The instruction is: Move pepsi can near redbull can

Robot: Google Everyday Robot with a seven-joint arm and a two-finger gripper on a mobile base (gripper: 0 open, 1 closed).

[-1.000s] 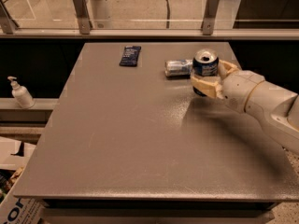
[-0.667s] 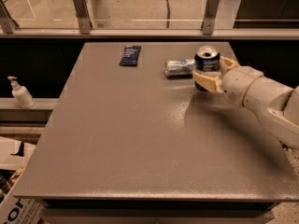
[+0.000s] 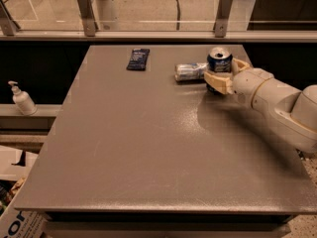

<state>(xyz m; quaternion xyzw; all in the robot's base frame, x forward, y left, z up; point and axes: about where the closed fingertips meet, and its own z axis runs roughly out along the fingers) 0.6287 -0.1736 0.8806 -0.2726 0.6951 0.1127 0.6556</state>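
The pepsi can point(image 3: 219, 62) is dark blue with a silver top and stands upright at the far right of the grey table point(image 3: 148, 148). My gripper point(image 3: 218, 79) comes in from the right and its cream fingers point(image 3: 216, 80) wrap around the can's lower half. The redbull can point(image 3: 189, 72) is slim and silver with blue patches. It lies on its side just left of the pepsi can, almost touching it.
A flat dark blue packet point(image 3: 137, 59) lies at the back of the table, left of the cans. A white pump bottle point(image 3: 22, 99) stands on a ledge to the left. A glass railing point(image 3: 158, 14) runs behind the table's far edge.
My gripper and the pepsi can have shifted slightly toward the back of the table. The redbull can has not moved.
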